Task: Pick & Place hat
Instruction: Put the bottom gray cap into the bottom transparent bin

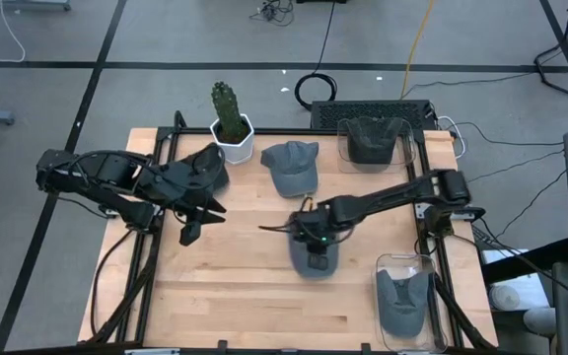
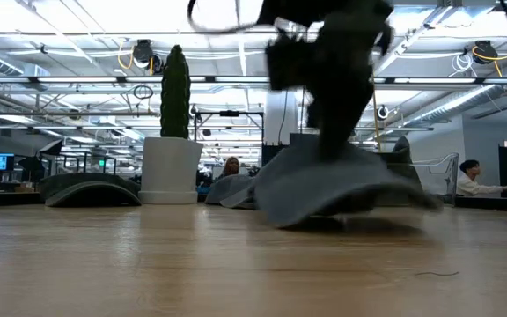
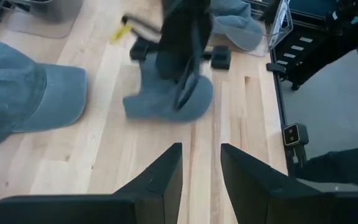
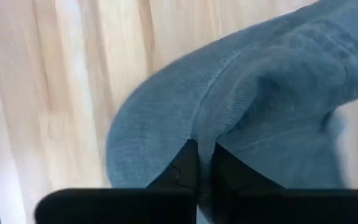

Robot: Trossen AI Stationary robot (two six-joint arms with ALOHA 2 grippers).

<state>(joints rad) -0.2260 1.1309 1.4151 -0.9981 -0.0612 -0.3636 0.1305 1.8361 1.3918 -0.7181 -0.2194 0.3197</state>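
Note:
A grey-blue hat hangs just above the table's middle, under my right gripper, which is shut on it. In the low view the hat spreads out below the dark gripper. My left gripper hovers open over the table's left part, with nothing between its fingers, and points toward the held hat. A second grey hat lies flat on the table farther back. A dark hat lies under my left arm. My right gripper pinches a raised fold of the hat's crown cloth between its two fingers. The fingers come from above, slanting down. The hat spreads out below them, and its lower edge is a little above the tabletop.
A cactus in a white pot stands at the far edge. One clear bin with a hat sits at the far right, another at the near right. Bare wood stretches along the near left.

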